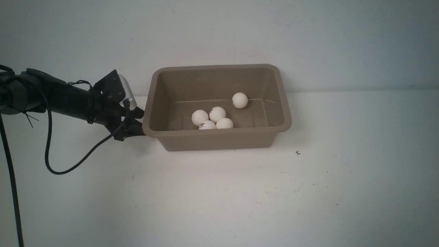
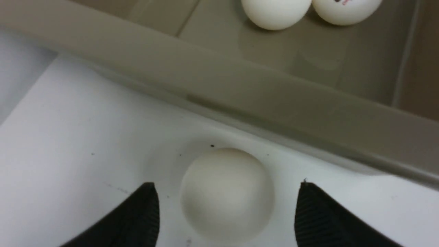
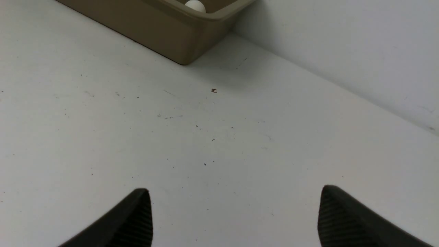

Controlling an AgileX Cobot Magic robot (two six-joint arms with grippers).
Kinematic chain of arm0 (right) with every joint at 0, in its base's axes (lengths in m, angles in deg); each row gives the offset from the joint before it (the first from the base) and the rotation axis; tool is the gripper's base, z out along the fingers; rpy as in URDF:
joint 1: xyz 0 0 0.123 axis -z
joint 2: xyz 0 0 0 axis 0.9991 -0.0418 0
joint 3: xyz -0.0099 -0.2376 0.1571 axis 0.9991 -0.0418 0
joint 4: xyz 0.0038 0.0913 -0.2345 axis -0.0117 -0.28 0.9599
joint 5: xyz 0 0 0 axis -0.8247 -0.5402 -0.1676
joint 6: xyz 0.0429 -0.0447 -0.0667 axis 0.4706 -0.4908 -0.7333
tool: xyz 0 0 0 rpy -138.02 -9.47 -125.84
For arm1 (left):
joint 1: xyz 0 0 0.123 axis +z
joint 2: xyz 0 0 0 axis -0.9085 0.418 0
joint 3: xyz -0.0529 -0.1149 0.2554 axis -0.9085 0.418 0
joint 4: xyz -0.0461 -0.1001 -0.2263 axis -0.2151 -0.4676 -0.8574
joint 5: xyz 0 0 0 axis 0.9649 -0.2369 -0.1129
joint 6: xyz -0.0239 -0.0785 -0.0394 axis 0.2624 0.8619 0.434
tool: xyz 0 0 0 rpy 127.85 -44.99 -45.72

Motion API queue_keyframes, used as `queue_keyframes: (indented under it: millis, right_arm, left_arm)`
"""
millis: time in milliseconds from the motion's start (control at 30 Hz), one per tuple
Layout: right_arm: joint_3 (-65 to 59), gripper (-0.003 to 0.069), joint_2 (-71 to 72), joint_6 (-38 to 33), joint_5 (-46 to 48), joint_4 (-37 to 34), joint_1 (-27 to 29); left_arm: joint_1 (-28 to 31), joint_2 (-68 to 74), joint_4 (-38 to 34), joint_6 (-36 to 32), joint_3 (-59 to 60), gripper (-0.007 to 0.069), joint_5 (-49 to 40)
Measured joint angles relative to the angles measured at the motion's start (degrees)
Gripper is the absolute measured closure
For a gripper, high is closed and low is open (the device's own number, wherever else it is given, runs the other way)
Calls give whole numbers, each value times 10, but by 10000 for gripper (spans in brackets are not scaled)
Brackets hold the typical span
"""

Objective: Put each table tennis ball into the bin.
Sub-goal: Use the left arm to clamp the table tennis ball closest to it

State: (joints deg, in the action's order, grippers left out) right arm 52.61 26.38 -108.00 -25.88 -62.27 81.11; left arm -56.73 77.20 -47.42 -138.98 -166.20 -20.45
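Two table tennis balls (image 2: pixel 274 12) half beyond the left wrist view's edge, one's print (image 2: pixel 344 1) illegible.

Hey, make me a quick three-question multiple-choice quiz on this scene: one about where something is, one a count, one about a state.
1. Where is the ball left outside the bin?
A. on the bin's rim
B. on the table beside the bin, between the left claw's fingers
C. on the floor

2. How many balls lie in the bin?
A. three
B. eight
C. five

3. The right claw is:
A. open, holding nothing
B. shut on a ball
C. gripping the bin

Answers:
1 B: the left wrist view shows it on the table between the fingers.
2 C: the front view shows five.
3 A: its fingers stand wide apart over the table.
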Motion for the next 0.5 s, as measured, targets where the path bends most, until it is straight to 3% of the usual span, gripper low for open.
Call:
queue_keyframes:
  millis: [500]
  right_arm:
    - [0,69,0,2,0,0,0]
  left_arm:
    - [-12,0,-2,5,0,177,32]
